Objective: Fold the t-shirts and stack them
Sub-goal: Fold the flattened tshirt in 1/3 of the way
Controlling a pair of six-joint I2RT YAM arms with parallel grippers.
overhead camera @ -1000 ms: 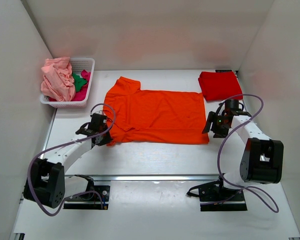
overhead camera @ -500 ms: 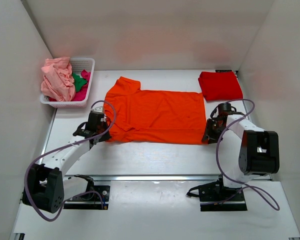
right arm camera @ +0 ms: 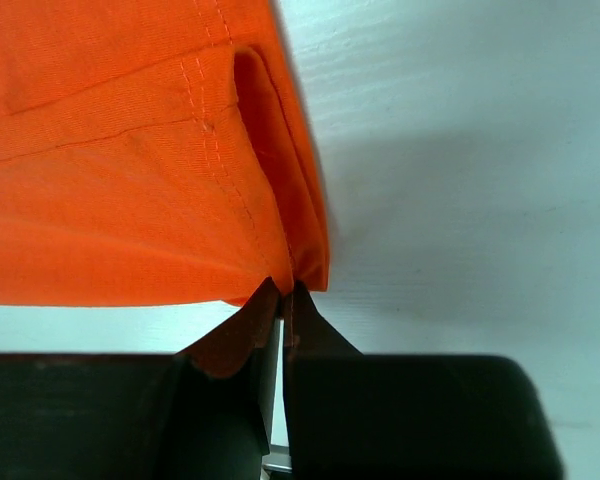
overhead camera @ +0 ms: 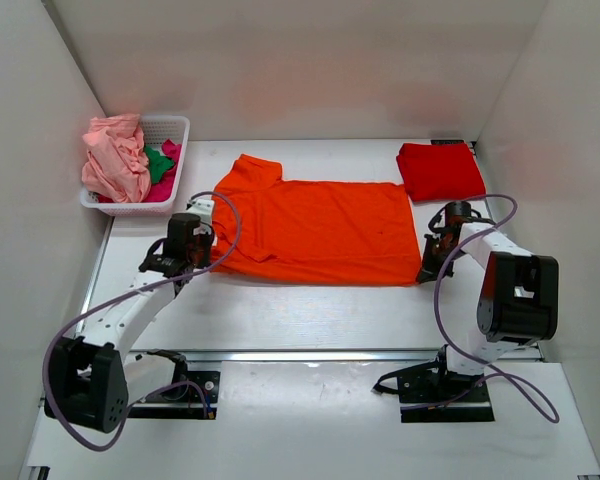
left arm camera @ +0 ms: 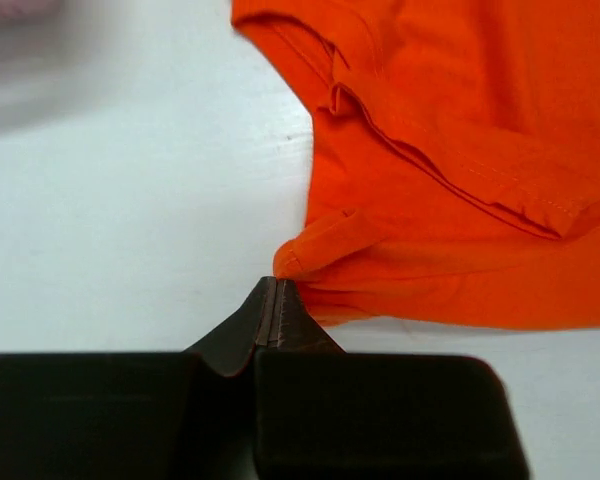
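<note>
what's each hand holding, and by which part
Both hold the bright orange cloth t-shirt: left hand pinches its near edge at the shoulder end, right hand pinches its near hem corner.

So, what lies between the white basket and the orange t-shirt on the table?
Nothing. In the top external view, only a strip of bare white table separates the basket from the sleeve of the orange t-shirt.

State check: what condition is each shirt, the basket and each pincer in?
orange t-shirt: spread flat, near edge pinched at both ends.
red t-shirt: folded, far right.
basket: upright, full.
pink t-shirt: crumpled, heaped in basket.
green t-shirt: crumpled in basket.
magenta t-shirt: crumpled in basket.
left pincer: shut on orange t-shirt.
right pincer: shut on orange t-shirt.
</note>
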